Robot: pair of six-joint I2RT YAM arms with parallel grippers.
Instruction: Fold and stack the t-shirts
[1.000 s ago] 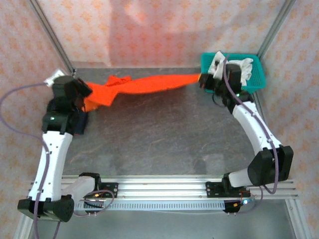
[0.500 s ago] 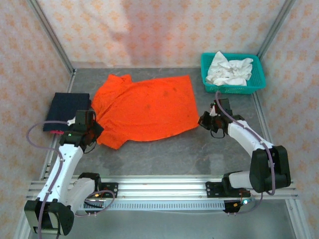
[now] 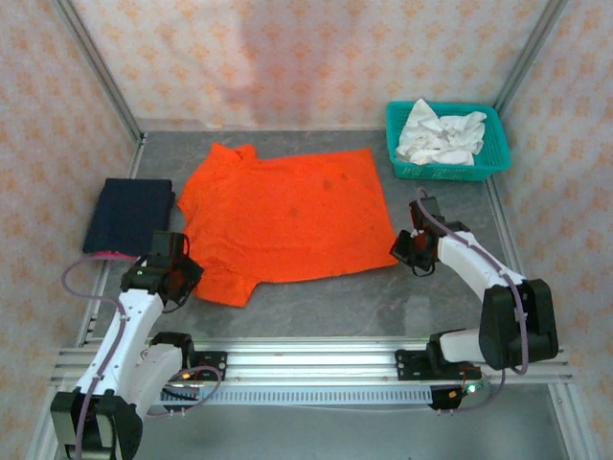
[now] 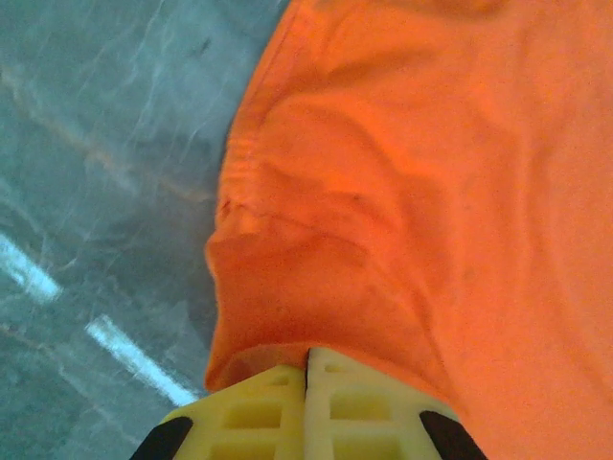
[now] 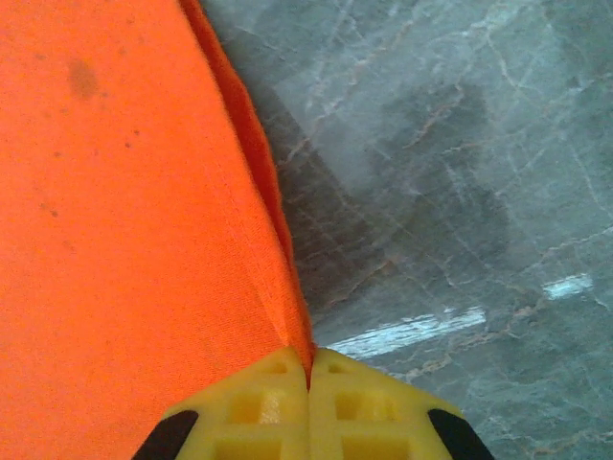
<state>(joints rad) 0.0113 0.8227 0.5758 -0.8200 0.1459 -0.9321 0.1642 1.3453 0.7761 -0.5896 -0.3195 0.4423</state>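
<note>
The orange-red t-shirt [image 3: 287,216] lies spread flat on the grey table, collar at the far left. My left gripper [image 3: 189,278] is shut on the shirt's near-left sleeve; in the left wrist view the yellow fingers [image 4: 259,412] pinch the orange cloth [image 4: 431,172]. My right gripper [image 3: 399,247] is shut on the shirt's near-right hem corner; in the right wrist view the cloth [image 5: 124,211] runs into the closed yellow fingers [image 5: 364,412]. A folded dark navy t-shirt [image 3: 129,214] rests at the table's left edge.
A teal lattice basket [image 3: 488,158] with white crumpled cloth [image 3: 441,134] stands at the back right. Bare grey table [image 3: 335,302] lies between the shirt and the aluminium rail at the near edge. Enclosure posts rise at both back corners.
The shirt, held stretched in the air a second ago, has been brought down and spread flat. Both grippers have pulled toward the near edge, still gripping it.
</note>
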